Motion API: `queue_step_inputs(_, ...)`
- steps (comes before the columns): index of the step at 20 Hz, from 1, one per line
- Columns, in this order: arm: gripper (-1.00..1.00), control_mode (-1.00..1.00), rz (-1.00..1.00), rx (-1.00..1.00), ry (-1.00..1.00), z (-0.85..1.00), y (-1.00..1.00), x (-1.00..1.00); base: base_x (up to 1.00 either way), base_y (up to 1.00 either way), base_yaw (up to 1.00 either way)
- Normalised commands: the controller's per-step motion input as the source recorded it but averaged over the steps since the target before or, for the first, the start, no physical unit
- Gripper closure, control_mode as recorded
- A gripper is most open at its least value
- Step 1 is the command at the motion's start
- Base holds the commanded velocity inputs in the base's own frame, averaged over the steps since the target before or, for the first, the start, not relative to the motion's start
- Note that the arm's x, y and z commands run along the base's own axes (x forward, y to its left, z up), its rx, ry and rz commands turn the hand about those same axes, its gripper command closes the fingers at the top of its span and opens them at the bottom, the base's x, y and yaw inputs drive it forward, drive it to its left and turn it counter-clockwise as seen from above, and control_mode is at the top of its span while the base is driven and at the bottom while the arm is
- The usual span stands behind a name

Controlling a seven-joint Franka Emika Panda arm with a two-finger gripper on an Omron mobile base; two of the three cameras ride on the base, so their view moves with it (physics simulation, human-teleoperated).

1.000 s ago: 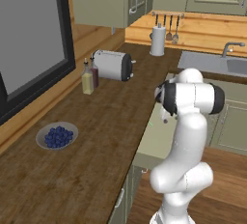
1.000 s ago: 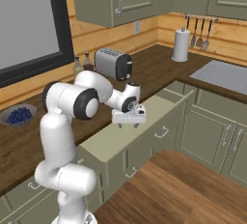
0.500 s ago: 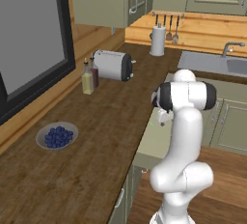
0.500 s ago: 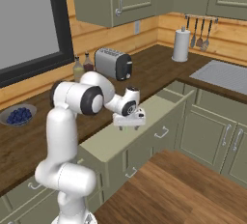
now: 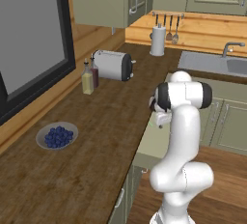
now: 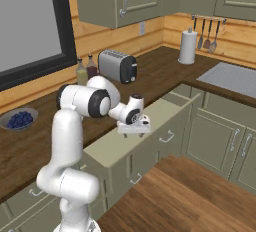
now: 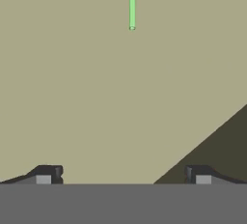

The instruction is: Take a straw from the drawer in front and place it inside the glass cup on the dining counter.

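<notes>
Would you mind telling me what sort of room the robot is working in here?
It is evidently a rendered home kitchen: a toaster on a wood worktop, a sink with a tap, and sage-green cabinets around an open drawer.

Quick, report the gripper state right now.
Gripper: open, fingers spread wide and holding nothing, above the pale floor of the drawer; the straw lies ahead of them, untouched.
</notes>
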Motion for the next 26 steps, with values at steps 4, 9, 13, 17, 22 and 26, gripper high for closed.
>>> queue_step_inputs(4, -1.0, -1.0, 0.01, 0.0, 0.0, -0.5, -0.13, 0.06, 0.0, 0.0, 0.0)
queue_step_inputs(9, -1.0, -1.0, 0.0, 0.0, 0.0, -0.46, -0.3, -0.01, 0.0, 0.0, 0.0)
queue_step_inputs(13, -1.0, -1.0, 0.0, 0.0, 0.0, -0.32, -0.56, -0.28, 0.0, 0.0, 0.0)
queue_step_inputs(17, -1.0, -1.0, 0.0, 0.02, 0.0, -0.25, -0.66, -0.34, 0.0, 0.0, 0.0)
queue_step_inputs(22, -1.0, -1.0, 0.0, 0.02, 0.0, -0.14, -0.74, -0.34, 0.0, 0.0, 0.0)
queue_step_inputs(26, -1.0, -1.0, 0.0, 0.0, 0.0, -0.02, -0.82, -0.35, 0.0, 0.0, 0.0)
